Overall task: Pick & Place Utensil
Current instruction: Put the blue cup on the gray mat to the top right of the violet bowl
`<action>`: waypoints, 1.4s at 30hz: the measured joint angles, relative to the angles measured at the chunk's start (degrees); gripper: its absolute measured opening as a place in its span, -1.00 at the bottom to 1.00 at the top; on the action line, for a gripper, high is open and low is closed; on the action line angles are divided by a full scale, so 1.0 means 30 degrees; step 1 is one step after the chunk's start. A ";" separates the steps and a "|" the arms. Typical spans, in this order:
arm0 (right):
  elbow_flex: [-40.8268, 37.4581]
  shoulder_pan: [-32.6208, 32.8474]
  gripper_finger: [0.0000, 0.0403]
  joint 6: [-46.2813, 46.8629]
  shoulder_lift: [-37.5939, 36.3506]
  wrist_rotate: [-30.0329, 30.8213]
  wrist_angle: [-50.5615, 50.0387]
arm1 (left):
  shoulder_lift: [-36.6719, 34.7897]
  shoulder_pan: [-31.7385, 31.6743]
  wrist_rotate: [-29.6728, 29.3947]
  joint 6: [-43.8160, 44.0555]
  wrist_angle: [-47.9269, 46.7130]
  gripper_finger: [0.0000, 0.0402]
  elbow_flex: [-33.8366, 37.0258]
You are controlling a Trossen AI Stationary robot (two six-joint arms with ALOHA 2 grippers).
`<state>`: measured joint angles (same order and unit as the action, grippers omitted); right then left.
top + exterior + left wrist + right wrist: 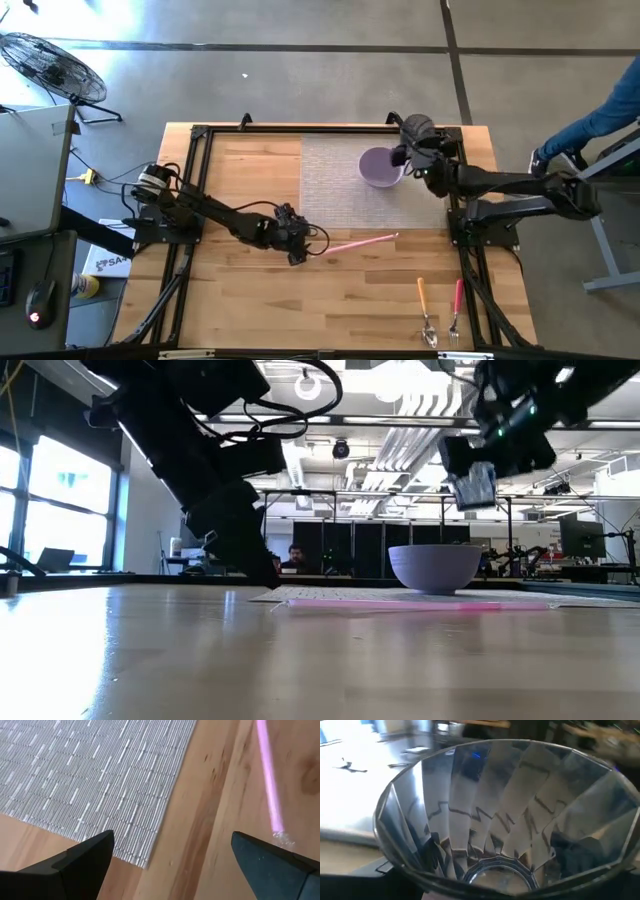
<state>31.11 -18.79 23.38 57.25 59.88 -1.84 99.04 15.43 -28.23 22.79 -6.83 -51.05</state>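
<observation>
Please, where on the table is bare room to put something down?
The left half of the grey placemat, beside the purple bowl, is bare, as is wood near the table's front left. Crowded: around the pink utensil by the left gripper; front right holds two utensils.

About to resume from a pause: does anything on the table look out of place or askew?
Only one thing: the pink utensil lies slanted on bare wood, its far tip just short of the grey mat edge, beside the open left end effector. The purple bowl sits upright on the mat. Nothing spilled or visibly damaged.
</observation>
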 joint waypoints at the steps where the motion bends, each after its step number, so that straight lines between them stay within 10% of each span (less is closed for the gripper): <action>1: -0.0368 -0.0670 0.89 0.0578 0.0006 -0.0134 0.0178 | 0.0000 0.0005 0.0006 -0.0011 0.0024 0.98 0.0000; 14: -0.2556 -0.5567 0.89 0.4052 0.2663 -0.0673 0.3403 | 0.0000 -0.0003 0.0212 -0.0036 0.0315 0.98 0.0000; 27: -0.2548 -0.7339 0.89 0.6396 0.9082 -0.1195 0.8527 | 0.0007 0.0016 0.1366 0.0000 0.0299 0.98 0.0000; 42: -0.2497 -0.7330 0.92 0.6265 0.9457 -0.1679 0.7599 | 0.0015 0.0267 0.1362 -0.0033 0.1072 0.98 0.0000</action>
<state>23.62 -40.77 42.17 85.62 54.84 20.96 99.09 16.23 -24.14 22.69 -3.62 -51.05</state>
